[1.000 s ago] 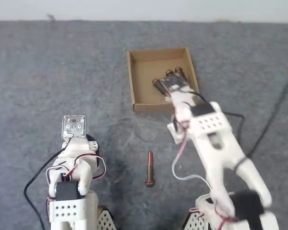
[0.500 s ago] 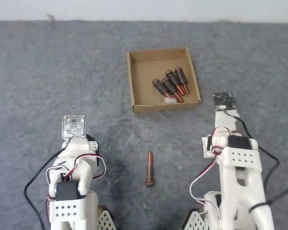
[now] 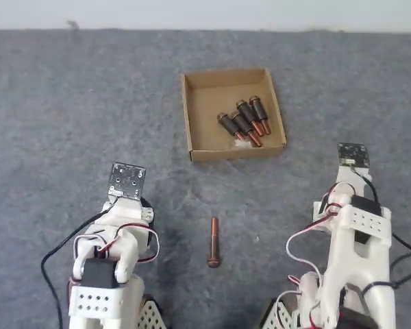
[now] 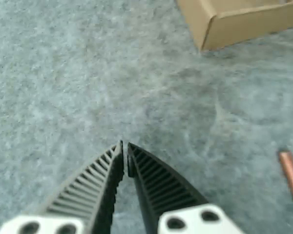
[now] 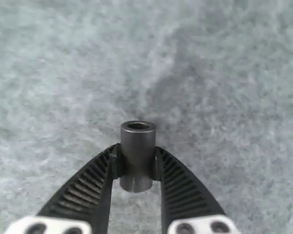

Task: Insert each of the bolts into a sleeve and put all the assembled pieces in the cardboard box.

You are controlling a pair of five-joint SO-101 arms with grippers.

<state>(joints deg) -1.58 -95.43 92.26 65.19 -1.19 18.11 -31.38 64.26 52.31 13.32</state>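
While a dark sleeve [image 5: 137, 165] is clamped in the right gripper [image 5: 136, 150], the left gripper [image 4: 123, 146] is pinched shut, tips together, over the grey carpet [image 3: 55, 103]. Between the arms, one bare bolt [image 3: 214, 242] is left lying with open carpet all round. Further out, four assembled pieces [image 3: 244, 122] are bunched on the cardboard box's [image 3: 188, 110] right-arm side, so the other half's floor is left bare.

Loose bolt [image 3: 214, 241], four assembled pieces [image 3: 243, 122] in box [image 3: 205, 110]

Copper bolt [image 3: 214, 241], black sleeve [image 5: 137, 151], grey mat [image 3: 89, 89]
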